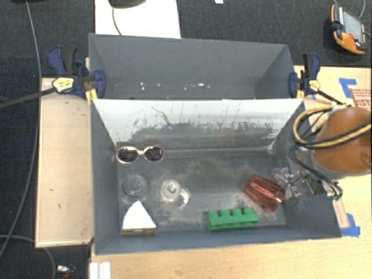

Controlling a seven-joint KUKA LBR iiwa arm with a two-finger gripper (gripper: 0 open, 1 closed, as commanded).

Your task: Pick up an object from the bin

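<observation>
My gripper [285,186] is low at the right side of the bin floor, its metal fingers right next to a reddish-brown translucent block [264,192] that lies tilted there. The fingers touch or nearly touch the block's right end; whether they close on it I cannot make out. A green toy brick [233,218] with studs on top lies just left of and in front of the block, near the front wall.
On the left side of the bin lie a pair of sunglasses [140,154], a clear round lid [134,186], a clear small cup [172,192] and a white wedge with a wooden base [138,218]. The arm with its orange cover and cables reaches over the bin's right wall.
</observation>
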